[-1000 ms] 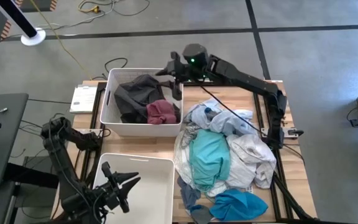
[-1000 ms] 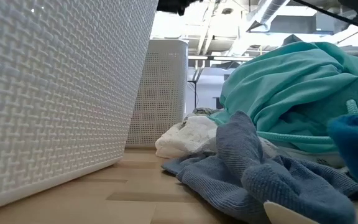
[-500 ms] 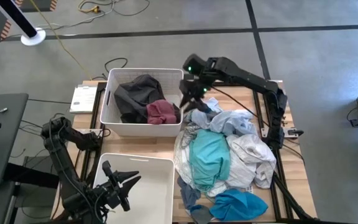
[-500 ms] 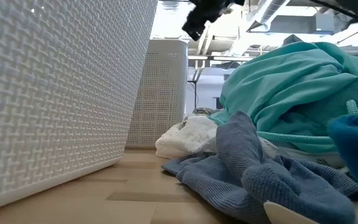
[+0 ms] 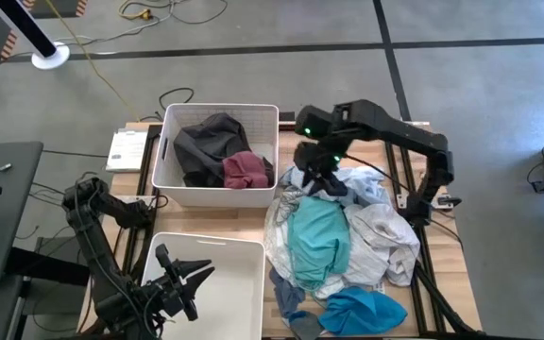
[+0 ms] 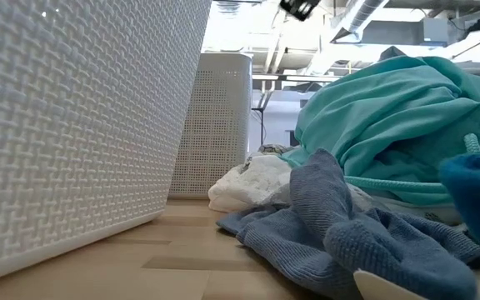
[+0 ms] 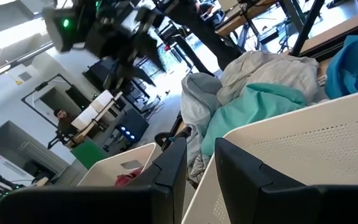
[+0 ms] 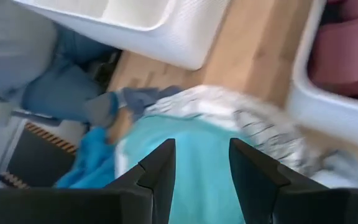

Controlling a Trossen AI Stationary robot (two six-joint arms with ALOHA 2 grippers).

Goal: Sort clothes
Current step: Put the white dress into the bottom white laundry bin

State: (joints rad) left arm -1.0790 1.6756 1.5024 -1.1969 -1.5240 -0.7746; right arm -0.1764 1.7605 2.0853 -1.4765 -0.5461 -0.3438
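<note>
High view: I've got the big heap of mixed fabric clothes (image 5: 338,241) beside two white plastic bins (image 5: 173,179). My right gripper (image 5: 314,173) hangs over it, fingers spread, empty. Left gripper (image 5: 179,280) parked over the near bin, open too.

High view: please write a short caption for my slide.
Right gripper, open and empty, above the clothes pile; left gripper waits over the near white bin.

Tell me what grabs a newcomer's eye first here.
The heap of clothes on the table's right half, with a teal garment on top. Next, the right gripper hanging open over the heap's far end, beside the far bin holding dark grey and maroon pieces.
</note>
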